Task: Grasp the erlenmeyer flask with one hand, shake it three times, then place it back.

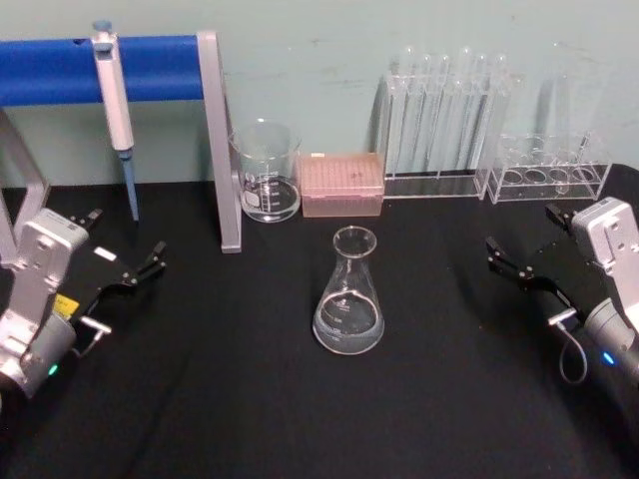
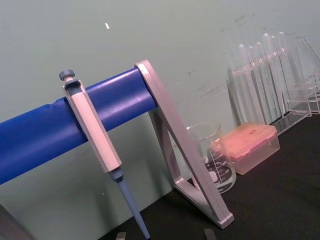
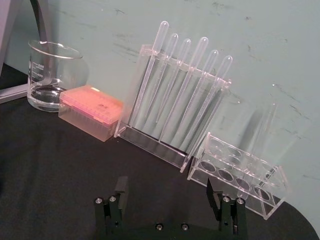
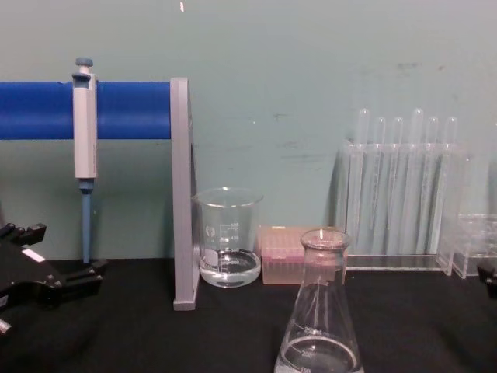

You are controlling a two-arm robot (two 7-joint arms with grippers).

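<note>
Clear erlenmeyer flask (image 1: 348, 304), upright, ungrasped, centre.

A pipette (image 2: 95, 135) hangs tip down on a blue bar (image 2: 35, 137). Its grey leg (image 2: 187, 160) stands on the black table (image 2: 280, 200). Behind the leg are a beaker (image 2: 220, 160), a pink box (image 2: 252, 145) just beside it, and a tube rack (image 2: 265, 85). The left gripper (image 2: 165, 235) has its fingertips apart.

Left pincer (image 1: 148, 261): black, on silver-grey boxy wrist (image 1: 40, 254); bore yellow label (image 1: 63, 304), white sticker (image 1: 104, 255), green lamp (image 1: 52, 369). Right pincer (image 1: 496, 254): matched; grey cable (image 1: 571, 364) looped at 5 o'clock; blue lamp (image 1: 606, 359).
</note>
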